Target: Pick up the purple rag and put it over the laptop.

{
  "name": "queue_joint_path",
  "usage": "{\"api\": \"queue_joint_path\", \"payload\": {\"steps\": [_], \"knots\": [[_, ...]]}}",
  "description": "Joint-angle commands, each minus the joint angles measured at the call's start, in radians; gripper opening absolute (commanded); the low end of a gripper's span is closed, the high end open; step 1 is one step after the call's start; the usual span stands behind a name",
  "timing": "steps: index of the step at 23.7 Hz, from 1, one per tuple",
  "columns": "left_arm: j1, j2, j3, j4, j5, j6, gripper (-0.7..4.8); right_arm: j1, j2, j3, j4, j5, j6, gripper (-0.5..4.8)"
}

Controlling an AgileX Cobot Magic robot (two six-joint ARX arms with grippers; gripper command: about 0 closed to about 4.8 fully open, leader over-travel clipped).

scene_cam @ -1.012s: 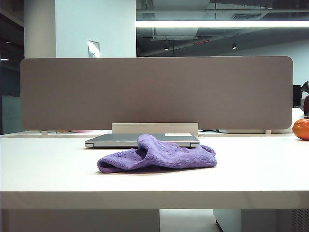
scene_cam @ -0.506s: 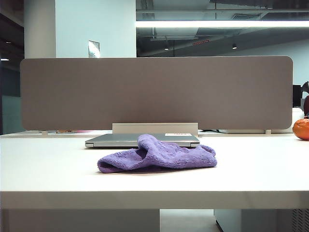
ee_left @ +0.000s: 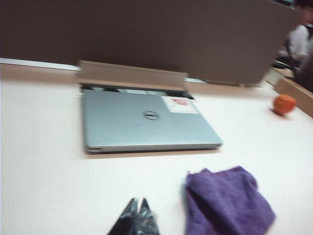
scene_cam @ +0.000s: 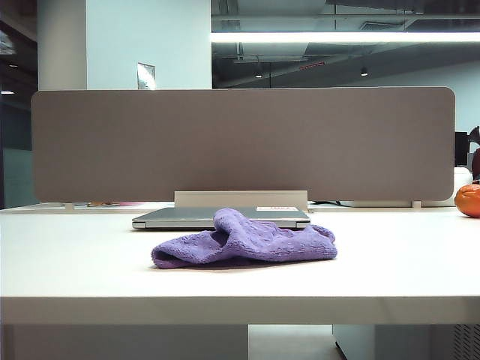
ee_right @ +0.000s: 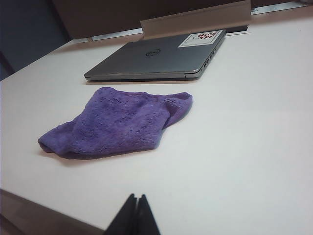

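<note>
So the purple rag (scene_cam: 244, 239) is lying crumpled on the worktop (scene_cam: 75, 262) just in front of the closed laptop (scene_cam: 187, 217) (nothing on the lid yet). My left gripper (ee_left: 136, 215) hovers near the rag, pinched together and empty; my right gripper (ee_right: 136, 213) too.

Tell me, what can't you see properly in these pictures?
- Left pincer: shut tips only; the left wrist view's edge cuts the rest.
- Right pincer: same, in the right wrist view.
- Purple rag: blurred, edge-cropped in the left wrist view.
- Laptop: rag hides part of its front in the exterior view.
- Orange ball: cropped there.
</note>
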Motion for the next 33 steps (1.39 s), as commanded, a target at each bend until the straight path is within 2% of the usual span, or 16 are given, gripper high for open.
{"api": "queue_joint_path", "payload": {"steps": [1,8,14,17,25,29,33], "knots": [[-0.056,0.052,0.008,0.059,-0.01,0.0,-0.06,0.001,-0.002,-0.003,0.014,0.0,0.002,0.22],[-0.27,0.251,0.053,0.085,-0.135,0.007,-0.06,0.001,-0.002,-0.003,0.014,0.01,0.002,0.22],[-0.411,0.416,0.141,0.085,-0.242,0.038,-0.06,0.001,-0.002,-0.003,0.014,0.022,0.002,0.22],[-0.453,0.5,0.18,0.084,-0.25,0.073,-0.06,0.0,-0.002,-0.003,0.014,0.022,0.003,0.22],[-0.563,0.763,0.327,0.037,-0.268,0.089,-0.06,0.001,-0.002,-0.003,0.014,0.022,0.002,0.22],[-0.622,0.871,0.394,-0.019,-0.334,0.097,-0.06,0.0,-0.002,-0.003,0.014,0.025,0.002,0.22],[-0.649,0.969,0.443,-0.024,-0.338,0.096,-0.04,0.001,-0.002,-0.003,0.014,0.025,0.002,0.22]]}}
